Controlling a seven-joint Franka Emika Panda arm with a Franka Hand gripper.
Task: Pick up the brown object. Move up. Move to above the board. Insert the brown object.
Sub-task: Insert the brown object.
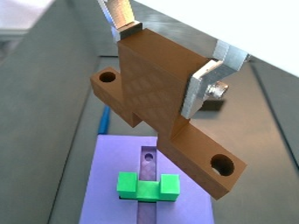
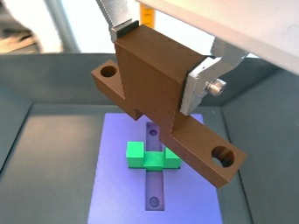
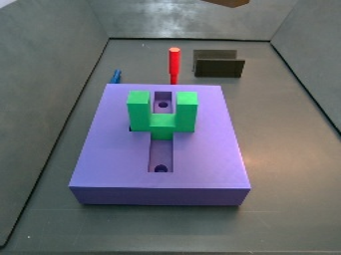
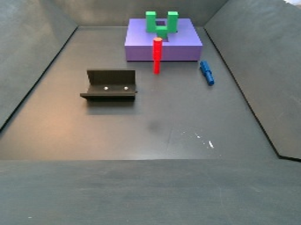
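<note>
Gripper [image 2: 163, 61] clamps brown object [image 2: 158, 92]; apparently above board [image 2: 122, 188].

The hand [image 1: 160, 54] is up high in the air, and in both wrist views it points down, with its two flat silver fingers [image 2: 205, 80] closed tight on the brown object [image 2: 158, 87]. One finger [image 1: 117, 16] presses on one side of the thick square part and the other finger [image 1: 211, 80] presses on the other side, so the piece hangs between them. In both side views the hand itself cannot be seen, and only a small brown bit shows at the top edge of a side view [image 3: 226, 3].
</note>
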